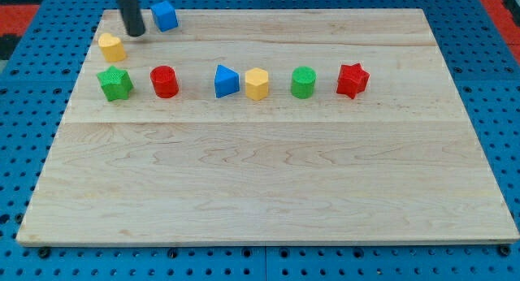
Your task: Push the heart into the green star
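The yellow heart lies near the view's top left of the wooden board. The green star sits just below it, with a small gap between them. My tip stands just up and to the right of the heart, close to it; I cannot tell if it touches. The rod rises out of the view's top.
A blue cube lies right of my tip. In a row right of the green star: a red cylinder, a blue triangle, a yellow hexagon, a green cylinder, a red star. The board's left edge is near.
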